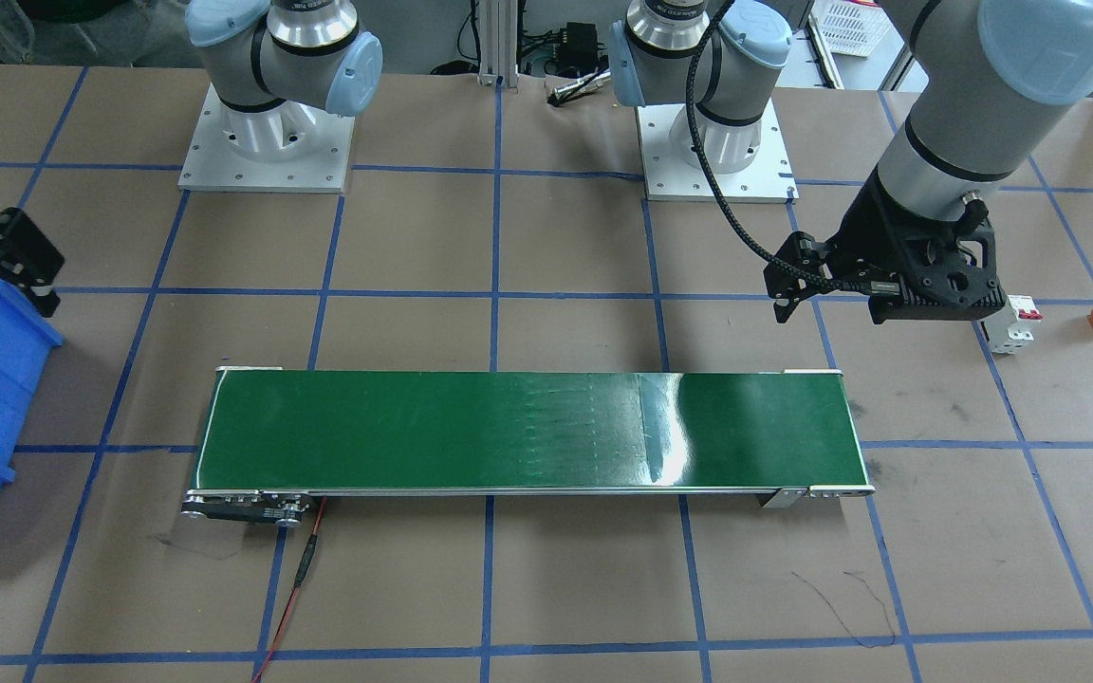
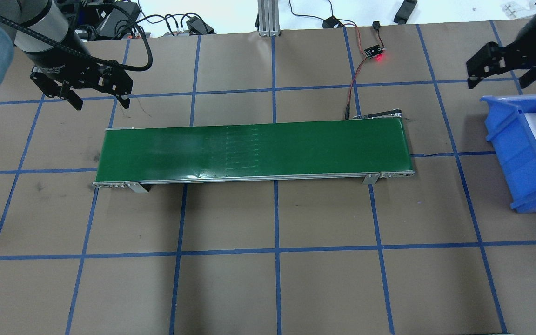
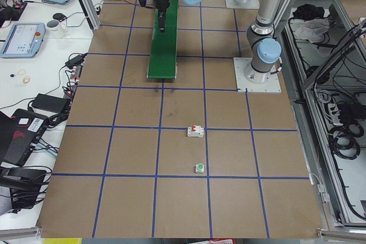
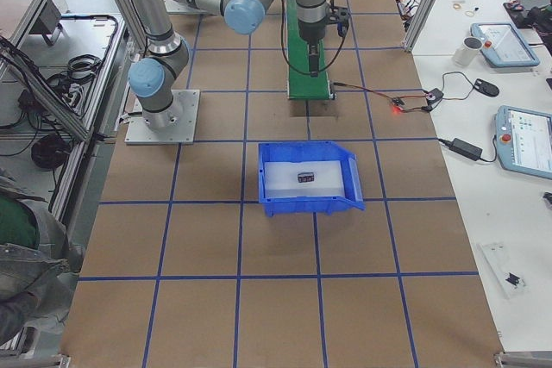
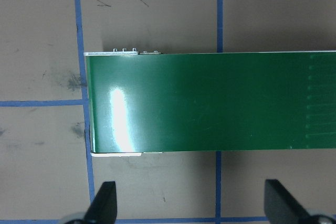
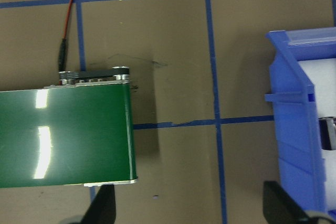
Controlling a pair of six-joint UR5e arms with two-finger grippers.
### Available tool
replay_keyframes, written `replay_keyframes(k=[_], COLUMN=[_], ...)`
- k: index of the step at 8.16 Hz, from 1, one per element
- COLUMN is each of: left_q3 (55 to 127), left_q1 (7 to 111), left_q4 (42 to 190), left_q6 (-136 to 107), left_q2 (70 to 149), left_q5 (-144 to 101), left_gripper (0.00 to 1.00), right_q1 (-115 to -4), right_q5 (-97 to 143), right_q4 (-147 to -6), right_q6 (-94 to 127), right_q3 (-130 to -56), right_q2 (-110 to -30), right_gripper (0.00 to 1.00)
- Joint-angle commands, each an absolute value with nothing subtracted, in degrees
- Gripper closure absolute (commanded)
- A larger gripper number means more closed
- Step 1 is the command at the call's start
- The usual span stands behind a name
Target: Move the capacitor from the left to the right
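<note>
Dark capacitor is being carried by neither arm, lying in blue bin just beside right gripper, far from left gripper; both are being held spread

Capacitor: small dark cylinder, lying inside blue bin.

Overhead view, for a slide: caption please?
Both open, left gripper and right gripper hover near the belt's ends; bin at right.

Two silver-grey tubular arms with pale blue joint caps, on white, screw-holed base plates at upper frame; black braided cable, black wrist housing, black fingers.
</note>
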State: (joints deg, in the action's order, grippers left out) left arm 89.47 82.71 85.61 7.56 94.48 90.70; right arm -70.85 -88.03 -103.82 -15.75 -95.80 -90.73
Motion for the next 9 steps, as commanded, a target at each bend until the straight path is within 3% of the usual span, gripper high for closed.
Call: replay_keyframes(k=[1, 9], left_q3=[89.5, 89.4], left_q1=[82.7, 82.7], left_q4=[85.6, 85.6], left_q6=[7.6, 7.6], left_q2=[94.5, 94.5], left_q5=[90.7, 90.7], left_gripper=[0.0, 0.0], right_q1=[-82.4, -90.0], right_q5=[-88.2, -89.7], right_q4=[-103.1, -103.0], right_q6=[-5.1, 1.1], right_q3=[-95.9, -96.0], right_q2=[-91.3, -90.5], right_gripper=[0.0, 0.0])
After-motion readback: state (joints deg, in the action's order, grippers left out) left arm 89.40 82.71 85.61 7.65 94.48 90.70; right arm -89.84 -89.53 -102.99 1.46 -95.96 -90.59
